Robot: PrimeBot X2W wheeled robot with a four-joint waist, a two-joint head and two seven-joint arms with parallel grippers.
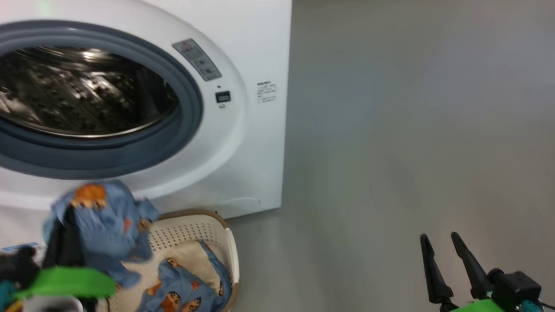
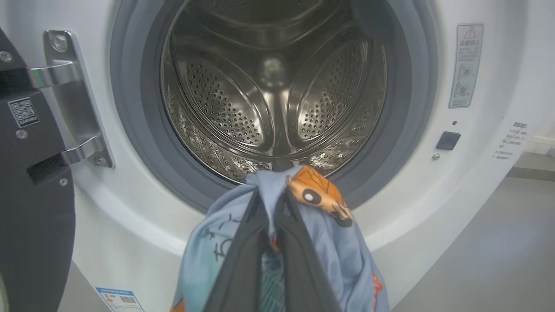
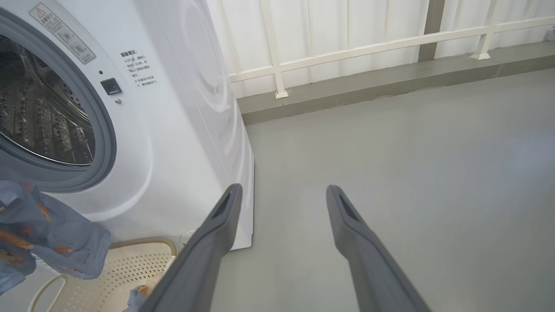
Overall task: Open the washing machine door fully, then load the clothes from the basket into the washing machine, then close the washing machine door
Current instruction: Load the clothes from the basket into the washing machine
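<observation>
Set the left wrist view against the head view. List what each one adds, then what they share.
Left wrist view adds: the metal hinge and the edge of the large round black door, swung open at the left.
Head view adds: the small cream-white perforated plastic basket with light blue printed clothes lying in it; the right gripper, open, above grey floor.
Both: the big white front-loading washing machine, its grey rubber gasket and perforated steel drum, and the left gripper shut on a light blue garment with orange-brown figures.
</observation>
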